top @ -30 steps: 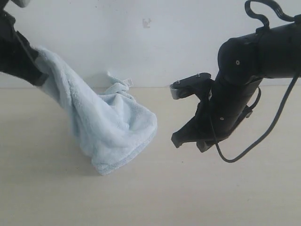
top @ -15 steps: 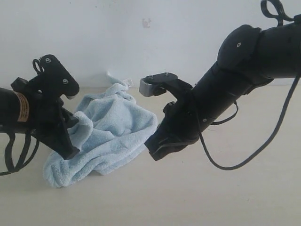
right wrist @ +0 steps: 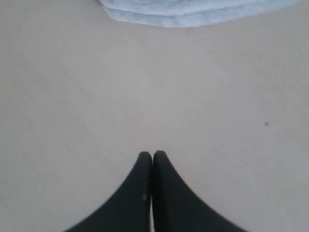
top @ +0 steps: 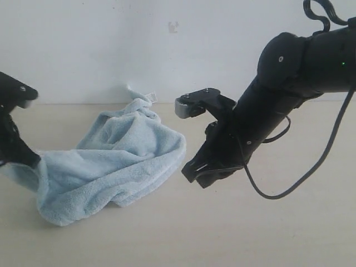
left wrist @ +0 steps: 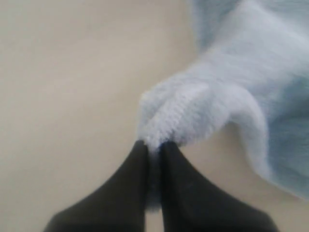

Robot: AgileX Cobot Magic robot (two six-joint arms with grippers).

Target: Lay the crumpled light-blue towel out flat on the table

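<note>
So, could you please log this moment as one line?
left gripper: shut on towel edge | right gripper: shut, empty, apart from towel | towel: crumpled on table

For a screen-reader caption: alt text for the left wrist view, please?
The left tool, shut, pinches a fluffy edge of the pale blue towel, with the beige table behind; the rest of the towel trails away, blurred.

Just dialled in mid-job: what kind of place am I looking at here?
Probably a robot lab or test bench rather than a home. A wide, bare beige table stands against a blank white wall, and a black left arm and right arm work on a single light-blue towel.
</note>
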